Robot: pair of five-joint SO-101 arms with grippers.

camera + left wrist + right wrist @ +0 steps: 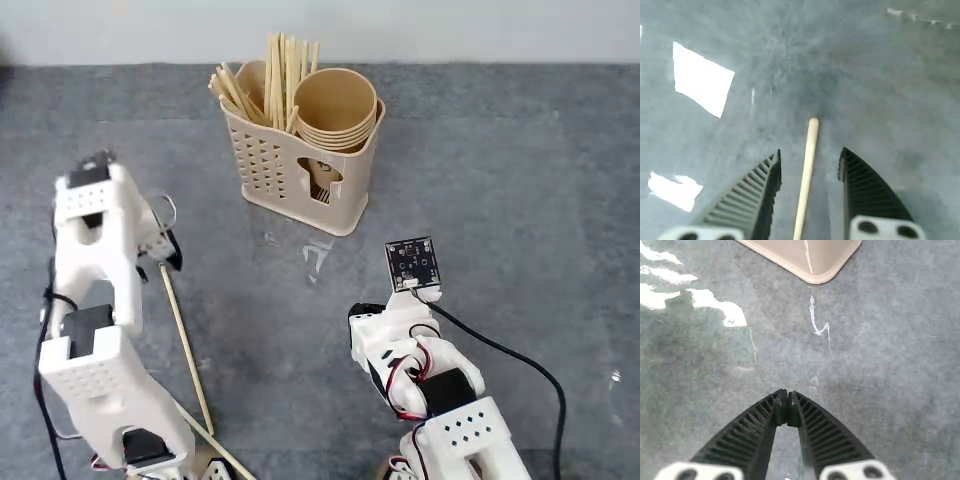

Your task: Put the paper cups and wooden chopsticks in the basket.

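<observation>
A beige perforated basket (285,165) stands at the back of the table, holding a stack of paper cups (335,105) and a bundle of wooden chopsticks (270,80). One loose chopstick (187,345) lies on the grey mat at the left. My left gripper (810,151) is open and low over it, with the stick's far end (813,121) lying between the two fingers. In the high view that gripper (160,255) sits at the stick's far tip. My right gripper (786,395) is shut on nothing, just above the mat, short of the basket's near corner (812,262).
A second chopstick (215,445) lies slanted at the front left, near the left arm's base. The right arm (420,370) stands at the front, right of centre. Open grey mat stretches to the right of the basket.
</observation>
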